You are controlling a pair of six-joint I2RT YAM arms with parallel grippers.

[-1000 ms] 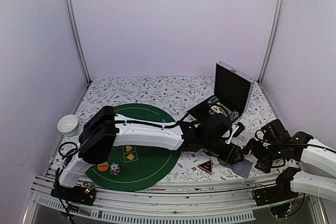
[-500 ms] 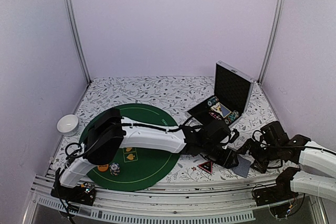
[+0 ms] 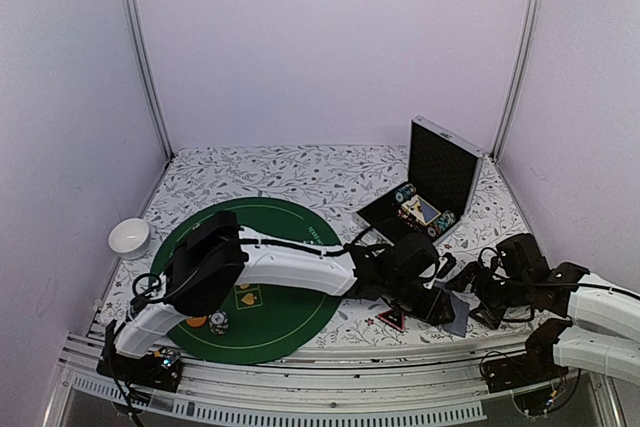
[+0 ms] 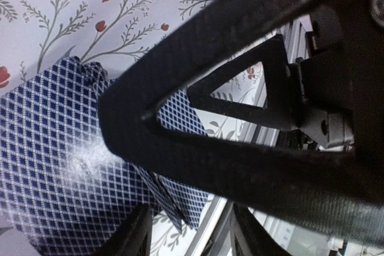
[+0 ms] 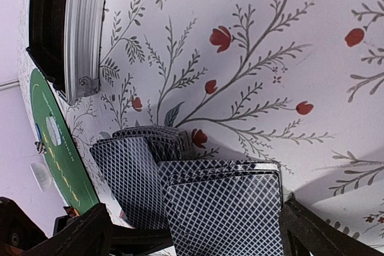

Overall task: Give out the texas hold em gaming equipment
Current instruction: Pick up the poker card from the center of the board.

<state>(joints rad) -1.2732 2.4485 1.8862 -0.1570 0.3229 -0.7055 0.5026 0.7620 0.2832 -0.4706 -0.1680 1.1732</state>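
Grey-blue lattice-backed cards sit in a loose fanned pile on the floral bench, at its near right, just beside the red-black triangle token. They are well apart from the green felt mat.

Both arms meet over the pile. Right hand: fingers spread as wide as they go, straddling the pile and low to the surface. It looks placed to fence the cards so they don't skid, or to square the fan; nothing is pinched.

Left hand comes from across the mat, so that arm lies stretched over the felt. Its fingers show a gap with a card corner between them. It doesn't grip a card yet, only frames it. The likely aim is to peel off a card and carry it back to the mat.

Orange disc and a striped chip stack lie on the mat's near edge, by the left arm's base, probably one player's share. The open metal case at far right holds chip rolls, so plenty is left to hand out.

Risk: the fanned cards are thin and slick, so several may lift at once.
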